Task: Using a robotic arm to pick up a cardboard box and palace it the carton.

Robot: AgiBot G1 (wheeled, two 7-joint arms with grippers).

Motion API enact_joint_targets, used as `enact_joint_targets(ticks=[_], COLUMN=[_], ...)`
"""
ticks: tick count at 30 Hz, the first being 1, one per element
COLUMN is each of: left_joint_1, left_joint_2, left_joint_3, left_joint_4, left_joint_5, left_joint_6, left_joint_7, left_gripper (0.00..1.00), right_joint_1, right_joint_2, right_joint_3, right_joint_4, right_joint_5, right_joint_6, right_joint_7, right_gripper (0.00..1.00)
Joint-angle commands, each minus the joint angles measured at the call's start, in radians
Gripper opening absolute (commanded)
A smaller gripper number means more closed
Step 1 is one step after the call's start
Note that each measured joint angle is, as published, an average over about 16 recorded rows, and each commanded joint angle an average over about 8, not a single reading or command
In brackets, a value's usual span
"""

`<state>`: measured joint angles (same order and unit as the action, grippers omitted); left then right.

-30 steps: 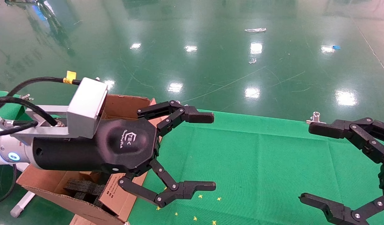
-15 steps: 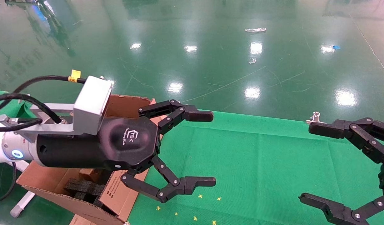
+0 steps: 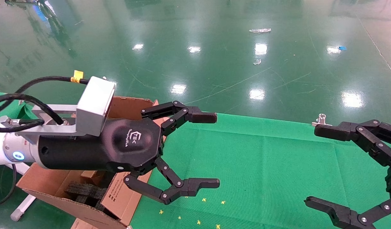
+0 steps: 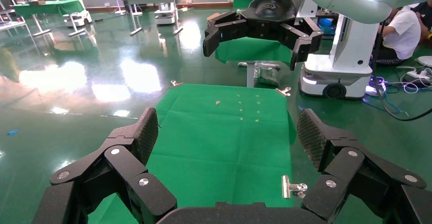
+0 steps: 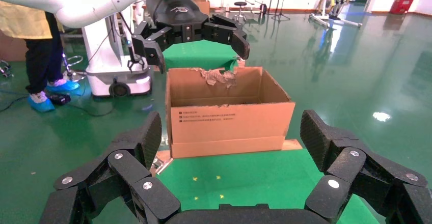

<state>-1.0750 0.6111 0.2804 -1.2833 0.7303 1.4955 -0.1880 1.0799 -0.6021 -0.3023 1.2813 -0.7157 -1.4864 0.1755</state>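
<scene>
The small cardboard box does not show in any view. The carton [image 3: 119,195] stands open at the table's left end with black foam pieces [image 3: 84,190] inside; it also shows in the right wrist view [image 5: 229,117] with a torn back edge. My left gripper [image 3: 216,150], on the white-sleeved robotic arm [image 3: 1,152], is open and empty, level over the carton's right side and the green cloth. In its own view [image 4: 229,132] only cloth lies between the pads. My right gripper [image 3: 311,165] is open and empty at the right edge, facing the carton [image 5: 232,137].
The green cloth table [image 3: 262,165] carries small yellow cross marks [image 3: 203,199] near the front and metal clips [image 3: 321,119] at its edges. Shiny green floor lies beyond. A white robot base [image 4: 351,56] and a seated person [image 4: 405,30] show in the left wrist view.
My left gripper has drifted slightly up and to the right, staying open. My right gripper has not moved.
</scene>
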Motion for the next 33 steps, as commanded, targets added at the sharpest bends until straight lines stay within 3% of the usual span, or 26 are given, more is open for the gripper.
enact_joint_targets(ticks=[1,33], left_joint_1=[-0.001,-0.002], left_joint_2=[0.0,0.0], left_joint_3=[0.001,0.003], left_joint_4=[0.001,0.003], left_joint_5=[0.0,0.001], left_joint_6=[0.0,-0.001], left_joint_7=[0.0,0.0], left_gripper=[1.0,1.0], right_joint_1=[0.0,0.0], right_joint_2=[0.0,0.0], right_joint_3=[0.0,0.0], right_joint_4=[0.0,0.0], right_joint_5=[0.0,0.0], right_joint_6=[0.0,0.0], right_joint_7=[0.0,0.0], right_gripper=[1.0,1.0])
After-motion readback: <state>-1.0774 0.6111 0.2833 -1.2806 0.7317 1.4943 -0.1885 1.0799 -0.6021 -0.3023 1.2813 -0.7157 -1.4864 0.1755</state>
